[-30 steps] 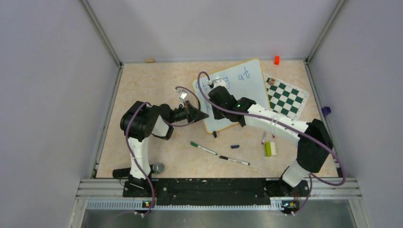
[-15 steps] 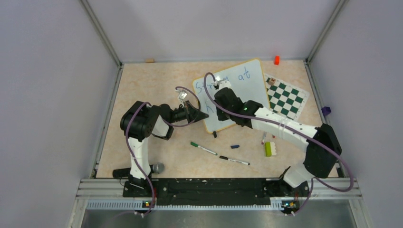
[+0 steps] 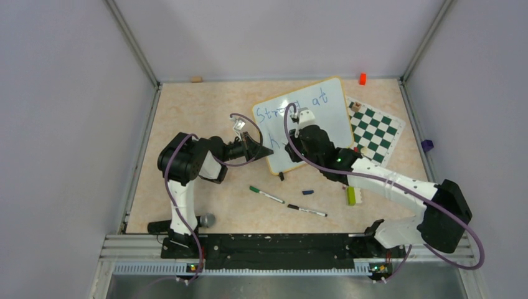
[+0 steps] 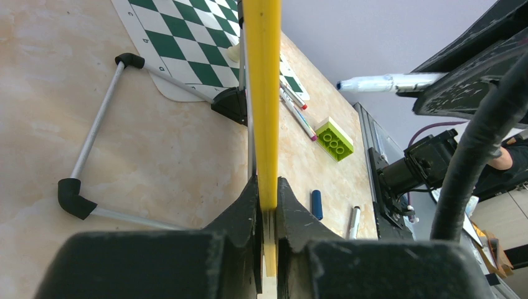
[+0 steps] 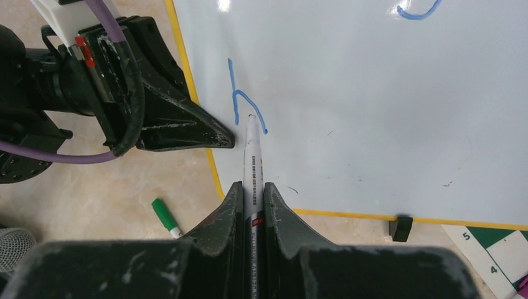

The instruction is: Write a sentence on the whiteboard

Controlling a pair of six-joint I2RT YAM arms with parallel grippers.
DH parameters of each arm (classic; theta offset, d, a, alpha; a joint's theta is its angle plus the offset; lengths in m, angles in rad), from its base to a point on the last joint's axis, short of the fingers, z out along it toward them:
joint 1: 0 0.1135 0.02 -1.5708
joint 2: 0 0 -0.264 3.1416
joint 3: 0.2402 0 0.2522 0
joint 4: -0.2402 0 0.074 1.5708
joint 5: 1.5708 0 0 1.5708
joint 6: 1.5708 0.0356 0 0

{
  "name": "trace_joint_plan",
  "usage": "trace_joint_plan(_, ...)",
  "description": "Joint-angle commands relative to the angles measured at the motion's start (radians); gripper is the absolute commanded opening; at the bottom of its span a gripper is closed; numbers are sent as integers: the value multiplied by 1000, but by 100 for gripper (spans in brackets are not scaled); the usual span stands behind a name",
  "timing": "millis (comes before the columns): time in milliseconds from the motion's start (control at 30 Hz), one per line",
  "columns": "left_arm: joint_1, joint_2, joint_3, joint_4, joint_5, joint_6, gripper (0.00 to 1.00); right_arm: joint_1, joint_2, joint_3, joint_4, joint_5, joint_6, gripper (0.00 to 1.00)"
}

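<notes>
The whiteboard (image 3: 327, 118) stands tilted at the table's back middle. Its yellow rim (image 4: 261, 93) is clamped at the left edge by my left gripper (image 3: 264, 151), which is shut on it (image 4: 266, 187). The sentence (image 3: 292, 107) shows in blue as "Strong at" on the top line. A single "h" (image 5: 246, 106) begins the second line. My right gripper (image 3: 292, 140) is shut (image 5: 252, 190) on a white marker (image 5: 253, 156). The marker's tip is held clear of the board, near the "h". The marker also shows in the left wrist view (image 4: 389, 82).
A green-and-white chessboard (image 3: 373, 128) lies right of the board. A green-capped marker (image 3: 266, 194), a black marker (image 3: 306, 210), a blue cap (image 3: 307, 192) and a green brick (image 3: 351, 195) lie on the table in front. An orange block (image 3: 362, 78) sits at the back.
My right gripper has moved slightly right and up over the board with the marker, uncovering more of the word "Strong"; it now sits at the second line. The left gripper has not moved.
</notes>
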Motion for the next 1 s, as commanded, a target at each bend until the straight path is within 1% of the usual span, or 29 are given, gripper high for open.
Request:
trace_joint_plan(0,-41,-6,-4,51,81,66,0,8,-51,-59,137,14,-22,0)
trace_joint_plan(100,-41,-9,1,51,80,62,0,20,-83,-55,127,3,-23,0)
trace_joint_plan(267,-41,-11,10,51,81,62,0,33,-80,-51,103,74,-29,0)
trace_joint_plan(333,-41,-12,2,51,79,70,0,38,-70,-75,114,111,-30,0)
trace_joint_plan(433,-41,-3,2,51,82,69,0,44,-73,-100,146,79,-22,0)
trace_joint_plan(567,-43,-6,2,51,82,72,0,55,-63,-103,142,102,-24,0)
trace_joint_plan(867,-43,-6,-2,51,77,77,0,62,-3,-27,58,148,-7,0)
trace_joint_plan(967,-41,-12,-1,51,79,79,0,63,42,35,1,157,-11,0)
